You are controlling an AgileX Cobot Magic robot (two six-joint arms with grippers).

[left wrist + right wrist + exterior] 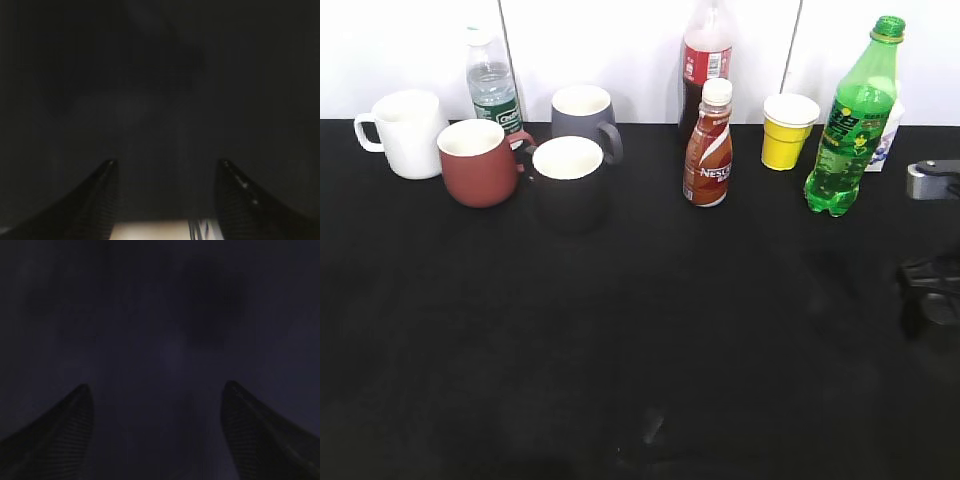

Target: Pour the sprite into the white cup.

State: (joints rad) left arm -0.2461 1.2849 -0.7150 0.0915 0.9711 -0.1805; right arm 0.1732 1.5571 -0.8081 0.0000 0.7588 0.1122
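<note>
The sprite [850,125], a tall green bottle with a green cap, stands upright at the back right of the black table. The white cup [405,133] stands at the back left, its handle to the left. My right arm [932,270] shows at the right edge, in front of and to the right of the sprite. In the right wrist view my right gripper [159,390] is open and empty over the dark table. In the left wrist view my left gripper [167,162] is open and empty over the dark table; it does not show in the exterior view.
A red-brown mug [477,162], a black mug [569,183] and a grey mug [583,112] stand near the white cup. A water bottle [492,82], a cola bottle [706,62], a brown Nescafe bottle [709,145] and a yellow cup [787,131] stand along the back.
</note>
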